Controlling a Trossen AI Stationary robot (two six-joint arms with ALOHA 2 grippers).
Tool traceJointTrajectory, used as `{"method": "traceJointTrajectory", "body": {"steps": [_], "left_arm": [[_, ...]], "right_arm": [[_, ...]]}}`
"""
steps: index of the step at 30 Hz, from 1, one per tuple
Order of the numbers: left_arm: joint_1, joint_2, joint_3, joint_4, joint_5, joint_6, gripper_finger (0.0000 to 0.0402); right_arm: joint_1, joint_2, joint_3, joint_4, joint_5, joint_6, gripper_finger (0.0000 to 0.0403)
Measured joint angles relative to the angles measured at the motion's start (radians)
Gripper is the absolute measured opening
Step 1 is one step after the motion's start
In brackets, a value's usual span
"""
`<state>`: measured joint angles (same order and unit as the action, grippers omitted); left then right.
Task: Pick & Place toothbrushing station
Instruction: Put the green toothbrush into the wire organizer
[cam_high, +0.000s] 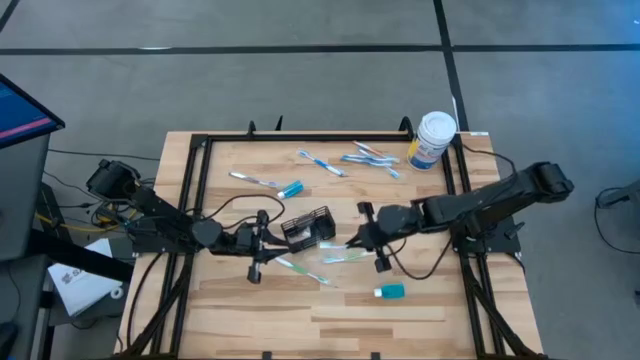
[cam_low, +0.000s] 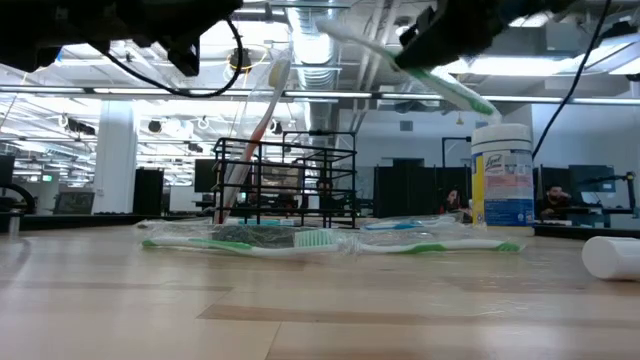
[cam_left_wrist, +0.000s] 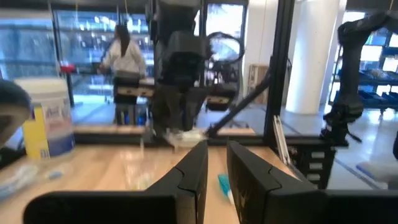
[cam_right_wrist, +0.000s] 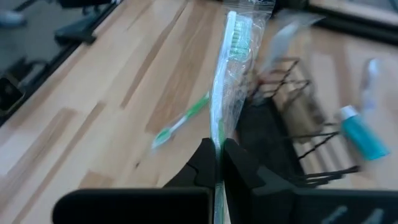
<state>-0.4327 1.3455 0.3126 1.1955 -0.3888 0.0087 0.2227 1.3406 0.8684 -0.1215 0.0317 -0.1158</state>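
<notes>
1. We are seeing the toothbrushing station (cam_high: 308, 227), a small black wire-mesh holder, standing upright near the middle of the wooden table (cam_high: 420, 310), between the two grippers.
2. The right gripper (cam_right_wrist: 219, 163) is hanging just right of the holder, its fingers pinched together on a green-and-white toothbrush in a clear wrapper (cam_right_wrist: 227, 81), which is sticking out ahead of it above the tabletop.
3. The left gripper (cam_left_wrist: 216, 163) is sitting just left of the holder; its fingers are standing slightly apart with only a narrow gap, and we cannot tell whether anything is between them.
4. Another green wrapped toothbrush (cam_high: 302, 268) is lying flat in front of the holder.
5. A white round canister (cam_high: 432, 140) is standing at the far right corner, with several blue toothbrushes (cam_high: 372, 157) lying to its left.
6. A small teal tube (cam_high: 390, 291) is lying near the front right.
</notes>
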Motion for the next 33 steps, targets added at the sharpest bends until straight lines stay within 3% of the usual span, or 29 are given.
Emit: {"method": "traceJointTrajectory", "body": {"steps": [7, 16, 25, 33], "left_arm": [[0.014, 0.0, 0.007, 0.06, -0.008, 0.067, 0.0053], [0.118, 0.0, 0.083, 0.062, -0.011, 0.096, 0.0053], [0.181, 0.0, 0.123, 0.058, 0.108, 0.099, 0.0053], [0.217, 0.0, 0.159, 0.05, 0.134, 0.1, 0.0053]], "right_arm": [[-0.037, -0.048, 0.0, 0.071, 0.0, -0.019, 0.0001], [-0.043, -0.053, 0.0, 0.21, -0.004, -0.05, 0.0001], [-0.08, -0.053, 0.0, 0.352, -0.005, -0.076, 0.0001], [-0.096, -0.053, 0.0, 0.43, -0.005, -0.071, 0.0001]]}}
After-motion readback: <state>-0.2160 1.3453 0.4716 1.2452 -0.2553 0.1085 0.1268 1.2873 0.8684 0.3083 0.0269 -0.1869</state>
